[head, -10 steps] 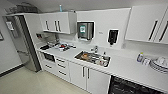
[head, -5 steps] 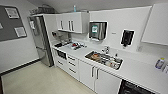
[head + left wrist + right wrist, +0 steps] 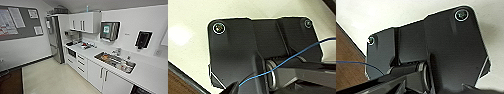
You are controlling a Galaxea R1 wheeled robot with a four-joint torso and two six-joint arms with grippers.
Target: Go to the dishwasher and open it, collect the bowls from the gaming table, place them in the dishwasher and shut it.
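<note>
I face a white kitchenette. Under the worktop point(image 3: 150, 75), at the lower right corner of the head view, a dark-fronted unit point(image 3: 140, 90) shows just its top edge; it may be the dishwasher, I cannot tell. The bowls and the gaming table are out of view. Both wrist views look down past the robot's own dark plate onto the pale floor point(image 3: 190, 30) point(image 3: 386, 15), with a strip of brown floor point(image 3: 178, 85) at one side. A thin blue cable point(image 3: 288, 61) crosses the left wrist view.
A steel fridge point(image 3: 55, 40) stands at the far end of the counter, with white wall cabinets point(image 3: 83, 22) beside it. The sink point(image 3: 115, 61) holds dishes. White drawers and doors point(image 3: 100, 75) line the right. A noticeboard point(image 3: 17, 22) hangs on the left wall. Pale floor point(image 3: 55, 77) lies ahead.
The whole head view has shifted: the camera has turned left and moved back, so the counter slid right and the noticeboard wall came into view.
</note>
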